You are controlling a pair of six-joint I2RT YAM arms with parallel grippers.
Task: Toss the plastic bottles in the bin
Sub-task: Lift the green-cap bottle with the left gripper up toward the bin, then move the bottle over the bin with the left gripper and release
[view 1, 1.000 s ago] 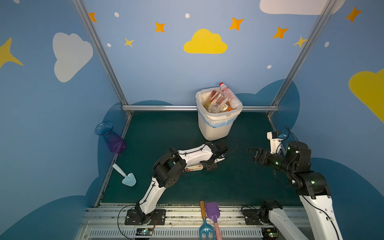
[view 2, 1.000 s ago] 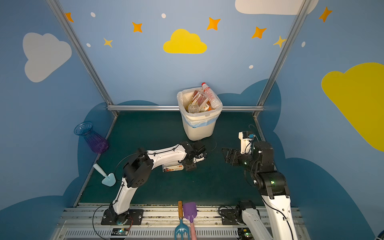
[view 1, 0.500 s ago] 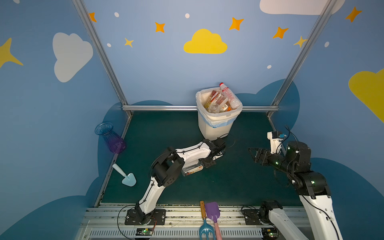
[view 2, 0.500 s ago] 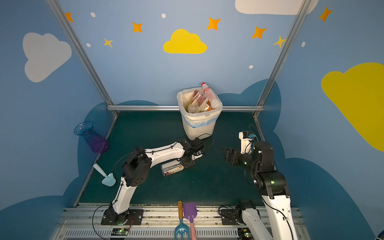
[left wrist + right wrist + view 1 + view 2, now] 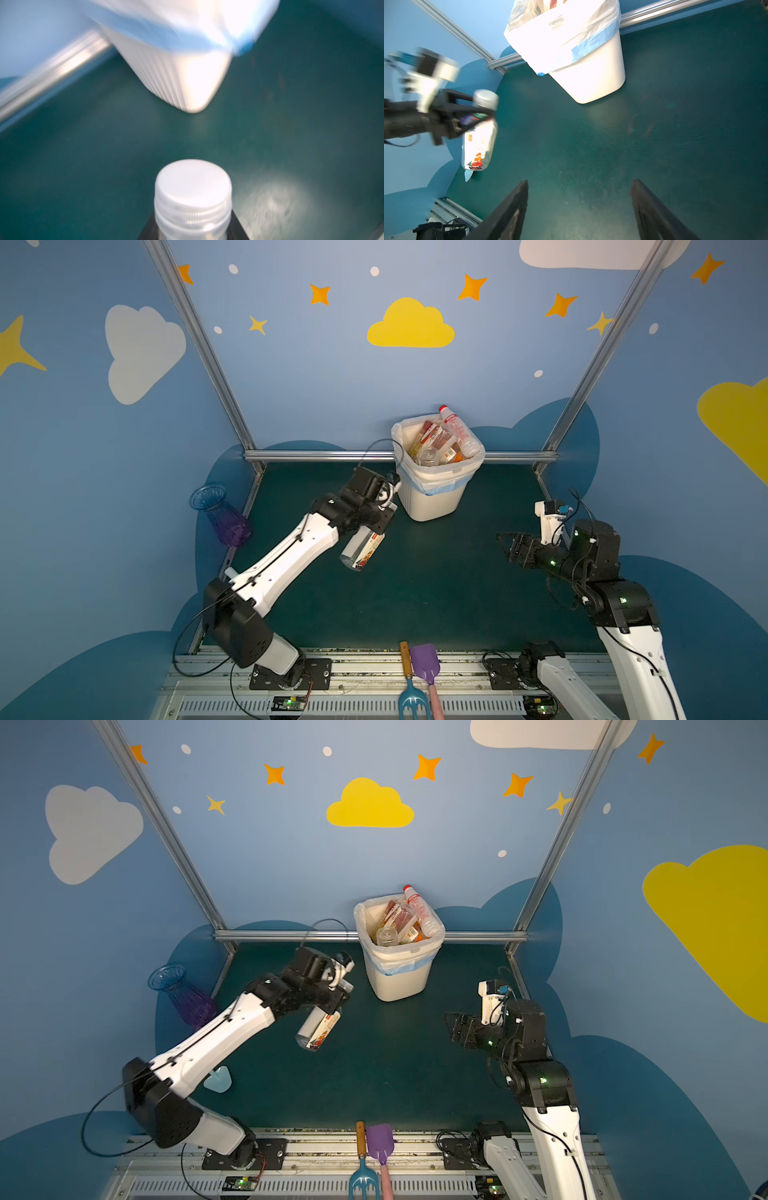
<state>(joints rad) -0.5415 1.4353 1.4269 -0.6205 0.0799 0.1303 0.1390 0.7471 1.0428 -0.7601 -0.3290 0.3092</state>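
Dangling by its neck from the left claw (image 5: 376, 526), clamped tight, the bottle (image 5: 361, 549) hung just short of the bin (image 5: 432, 504) — already heaped, so a drop could bounce out. Right claw (image 5: 503, 546) gaped wide, empty.

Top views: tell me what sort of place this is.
Likely a robot test booth with nursery decor: painted cloud and stars on blue walls, aluminium frame post, two arms bolted to a front rail.
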